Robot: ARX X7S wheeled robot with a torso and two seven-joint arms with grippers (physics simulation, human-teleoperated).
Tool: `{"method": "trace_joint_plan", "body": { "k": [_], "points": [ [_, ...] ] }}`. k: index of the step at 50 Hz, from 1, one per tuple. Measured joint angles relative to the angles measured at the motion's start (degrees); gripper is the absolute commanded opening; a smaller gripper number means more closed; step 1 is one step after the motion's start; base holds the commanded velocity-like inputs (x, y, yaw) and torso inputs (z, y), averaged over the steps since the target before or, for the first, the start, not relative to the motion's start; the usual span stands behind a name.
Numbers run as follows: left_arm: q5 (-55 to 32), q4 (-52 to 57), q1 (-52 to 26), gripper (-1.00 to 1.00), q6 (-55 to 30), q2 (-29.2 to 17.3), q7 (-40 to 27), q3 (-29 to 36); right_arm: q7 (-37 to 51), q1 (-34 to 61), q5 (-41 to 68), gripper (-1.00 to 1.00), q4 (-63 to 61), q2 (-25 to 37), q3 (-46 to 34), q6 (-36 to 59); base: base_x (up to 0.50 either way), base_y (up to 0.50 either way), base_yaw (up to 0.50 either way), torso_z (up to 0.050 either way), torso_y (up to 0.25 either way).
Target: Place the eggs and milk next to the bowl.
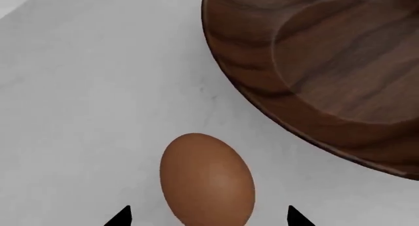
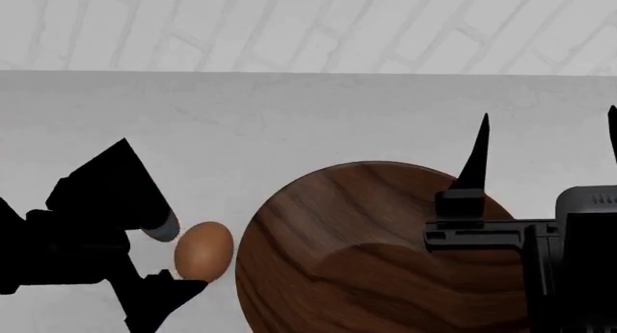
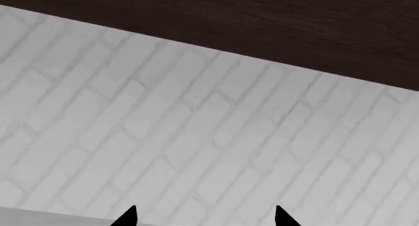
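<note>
At lower left of the head view, the left gripper (image 2: 159, 257), jaws apart around an egg (image 2: 204, 251), sets it beside the bowl (image 2: 366, 253) as tasked; the right gripper (image 2: 545, 138) idles, jaws apart.

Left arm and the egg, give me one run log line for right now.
left gripper: jaws open either side of egg | egg: on counter beside bowl, apart | right gripper: open, empty, raised | milk: not visible

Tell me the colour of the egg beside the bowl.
Orange-brown; the egg shows best in the left wrist view.
</note>
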Motion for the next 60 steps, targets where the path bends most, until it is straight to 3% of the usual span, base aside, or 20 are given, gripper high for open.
{"method": "trace_joint_plan", "body": {
  "k": [7,14,24,30,37,50,60],
  "points": [
    [-5.6,7.2,2.4,1.00,-3.1,-3.2,-4.5,-5.7,0.1,0.0,0.1,1.00,-0.1,0.0,0.0,-0.1,0.00,0.00,0.00,0.000,0.000],
    [-14.5,15.3,6.3,1.00,-7.0,-6.0,-13.2,-14.6,0.2,0.1,0.2,1.00,-0.1,0.0,0.0,-0.2,0.00,0.00,0.00,0.000,0.000],
    [-32.8,23.9,12.9,1.00,-10.5,-8.5,-35.6,-28.7,0.1,0.5,0.4,1.00,0.2,-0.1,-0.2,-0.4,0.00,0.00,0.00,0.000,0.000],
    [-42.4,26.6,16.1,1.00,-10.5,-9.8,-49.5,-33.9,0.0,0.7,0.6,1.00,0.6,-0.3,-0.4,-0.7,0.00,0.00,0.00,0.000,0.000],
    [-49.9,29.2,20.4,1.00,-8.5,-11.5,-60.9,-38.7,-0.1,0.7,0.7,1.00,0.9,-0.4,-0.4,-1.2,0.00,0.00,0.00,0.000,0.000],
    [-56.1,33.3,28.9,1.00,-3.7,-15.1,-74.7,-45.7,-0.1,0.4,0.9,1.00,1.0,-0.4,-0.4,-1.8,0.00,0.00,0.00,0.000,0.000],
    [-58.8,35.5,37.7,1.00,0.3,-18.3,-81.0,-52.6,-0.3,0.2,0.9,1.00,1.5,-0.5,-0.5,-2.5,0.00,0.00,0.00,0.000,0.000]
  ]
}}
